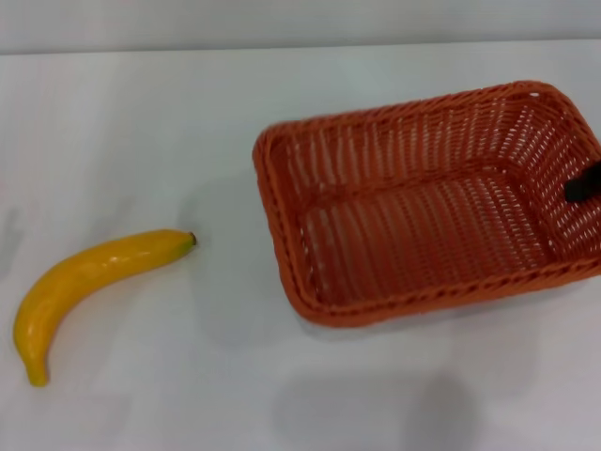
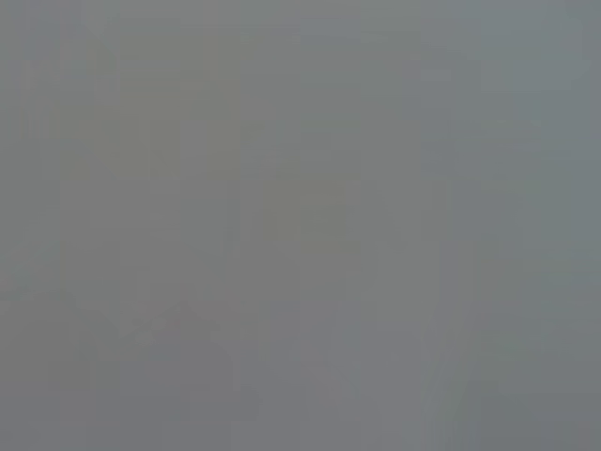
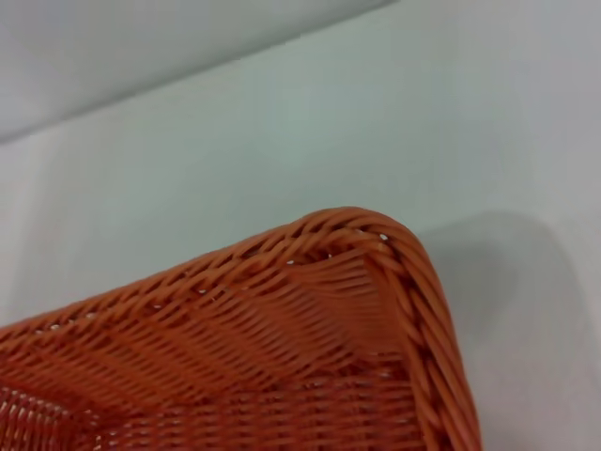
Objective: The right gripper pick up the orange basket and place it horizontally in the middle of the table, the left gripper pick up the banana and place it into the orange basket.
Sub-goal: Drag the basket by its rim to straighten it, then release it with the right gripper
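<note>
The orange basket (image 1: 427, 202) is on the right half of the white table (image 1: 188, 122), skewed, with nothing inside it. A black tip of my right gripper (image 1: 582, 184) shows at the picture's right edge, against the inside of the basket's right wall. The right wrist view looks closely at one rounded corner of the orange basket (image 3: 376, 254) and the table (image 3: 282, 141) behind it. The banana (image 1: 84, 282) lies on the table at the left, its dark tip towards the basket. My left gripper is out of view, and the left wrist view is a plain grey blur.
A wide strip of bare table separates the banana from the basket. A soft shadow (image 1: 376, 409) falls on the table in front of the basket. The table's far edge (image 1: 300, 47) meets a grey wall.
</note>
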`<state>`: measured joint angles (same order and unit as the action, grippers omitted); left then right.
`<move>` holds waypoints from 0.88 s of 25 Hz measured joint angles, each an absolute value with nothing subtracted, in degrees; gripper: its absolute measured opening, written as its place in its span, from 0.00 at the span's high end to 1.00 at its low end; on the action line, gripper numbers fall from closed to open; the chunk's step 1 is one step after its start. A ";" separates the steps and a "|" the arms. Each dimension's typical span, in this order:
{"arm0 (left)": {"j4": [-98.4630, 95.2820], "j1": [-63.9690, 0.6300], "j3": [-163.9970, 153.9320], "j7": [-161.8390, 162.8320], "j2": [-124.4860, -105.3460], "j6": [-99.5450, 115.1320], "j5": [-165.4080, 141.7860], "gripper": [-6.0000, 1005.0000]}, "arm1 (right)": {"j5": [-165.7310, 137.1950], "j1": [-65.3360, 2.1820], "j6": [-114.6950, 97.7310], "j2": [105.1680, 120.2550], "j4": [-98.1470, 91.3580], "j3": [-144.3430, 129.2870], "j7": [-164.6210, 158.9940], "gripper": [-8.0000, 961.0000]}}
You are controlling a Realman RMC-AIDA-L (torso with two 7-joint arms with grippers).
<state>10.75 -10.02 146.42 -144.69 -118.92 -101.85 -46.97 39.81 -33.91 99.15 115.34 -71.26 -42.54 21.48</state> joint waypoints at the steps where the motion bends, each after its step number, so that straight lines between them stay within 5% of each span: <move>1: 10.75 -10.10 146.42 -144.40 -118.92 -101.87 -46.97 0.26 | 40.70 -32.99 98.70 115.42 -71.11 -42.53 21.13 0.84; 22: 10.72 -11.32 146.42 -143.91 -118.91 -101.36 -46.93 0.26 | 46.23 -25.66 91.15 115.48 -70.66 -50.10 16.94 0.80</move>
